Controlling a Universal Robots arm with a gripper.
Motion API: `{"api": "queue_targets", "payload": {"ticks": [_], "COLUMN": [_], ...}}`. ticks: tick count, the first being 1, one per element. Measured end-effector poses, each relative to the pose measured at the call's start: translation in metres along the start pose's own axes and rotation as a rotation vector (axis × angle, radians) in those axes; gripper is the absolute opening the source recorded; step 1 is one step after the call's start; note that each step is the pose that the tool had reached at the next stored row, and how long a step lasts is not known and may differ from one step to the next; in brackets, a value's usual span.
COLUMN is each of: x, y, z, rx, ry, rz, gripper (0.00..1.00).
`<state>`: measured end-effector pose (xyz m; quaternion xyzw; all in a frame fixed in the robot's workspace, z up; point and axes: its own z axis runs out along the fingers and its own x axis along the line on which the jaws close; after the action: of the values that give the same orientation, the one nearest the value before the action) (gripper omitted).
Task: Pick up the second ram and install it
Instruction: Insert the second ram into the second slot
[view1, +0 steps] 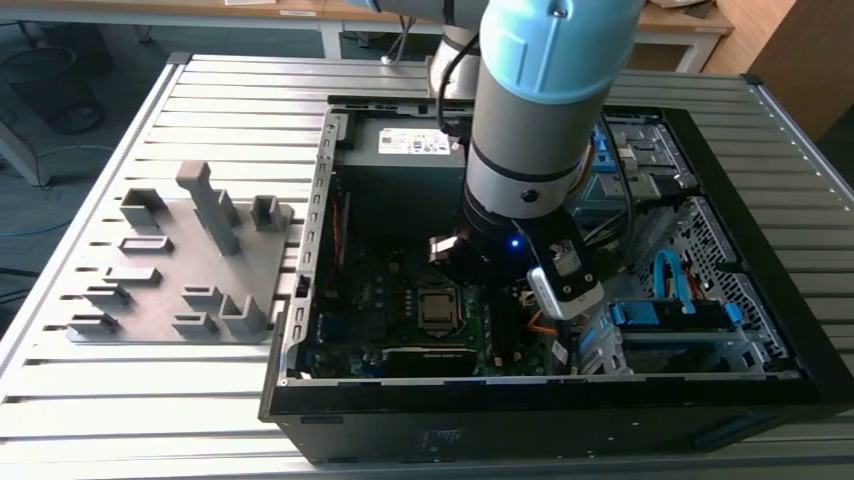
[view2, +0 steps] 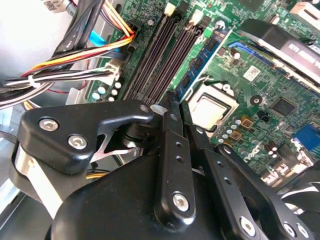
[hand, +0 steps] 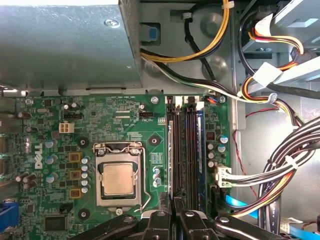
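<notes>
Jaws (view2: 176, 102) pinched together, seemingly on the second ram's (hand: 171, 150) top edge, over the memory slots (hand: 185, 145) beside the processor socket (hand: 119, 177): seating step, needing straight downward pressure.

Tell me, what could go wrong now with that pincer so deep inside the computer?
1. The pincer hangs close over the narrow black memory slots. A slight offset could press on a slot's edge, or on the blue-green stick seated beside them.
2. The bare processor lies right next to the slots, so a slip might strike it.
3. Bundled cables run along the slots' other side and could snag on the arm.
</notes>
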<state>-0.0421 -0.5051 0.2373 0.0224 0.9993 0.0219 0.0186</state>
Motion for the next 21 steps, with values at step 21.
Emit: {"api": "queue_targets", "payload": {"ticks": [21], "x": [-0.0030], "y": [0.0004], "z": [0.0071], "rx": [-0.0001], "ry": [0.0000], "rz": [0.000], "gripper": [0.14]}}
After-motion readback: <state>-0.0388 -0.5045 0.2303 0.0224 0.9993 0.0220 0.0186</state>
